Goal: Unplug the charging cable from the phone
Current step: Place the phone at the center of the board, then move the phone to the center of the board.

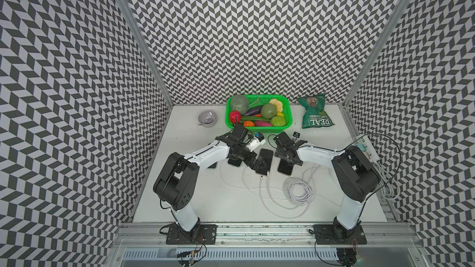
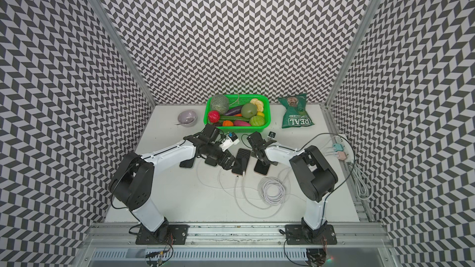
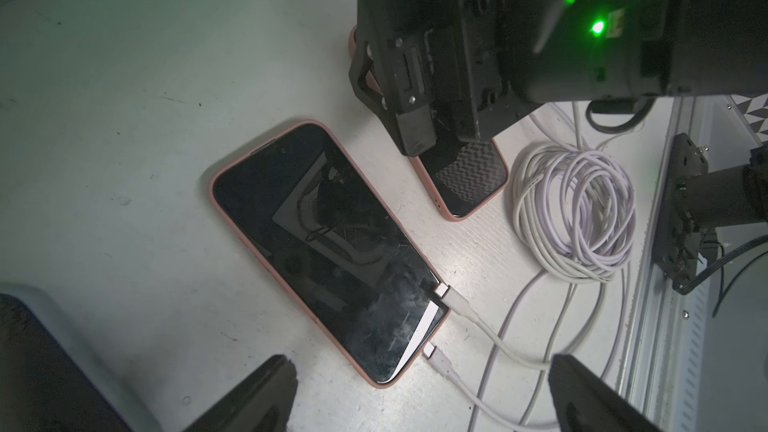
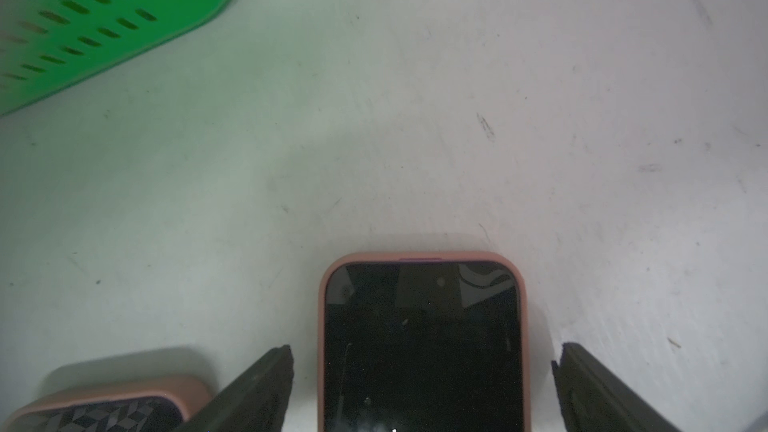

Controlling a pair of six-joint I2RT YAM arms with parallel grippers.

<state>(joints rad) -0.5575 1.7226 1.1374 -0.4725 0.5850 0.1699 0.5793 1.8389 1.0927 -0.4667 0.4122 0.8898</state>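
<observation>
Fingers (image 3: 257, 392) of the left gripper (image 3: 422, 363) stand wide apart over the phone (image 3: 324, 243), which lies flat on the table (image 3: 124, 118). Charging cable (image 3: 442, 363) plug meets the phone's bottom edge. Right gripper (image 4: 422, 351) fingers stand wide, straddling a neighbouring phone (image 4: 422, 305).

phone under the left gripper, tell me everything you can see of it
The phone is a slim slab in a matte pink case, its dark glossy screen off, face up, smudged near the lower end. It lies flat on the white table. Two white cable plugs sit at its lower edge; whether either is seated is unclear. The open left gripper hangs over that end.
</observation>
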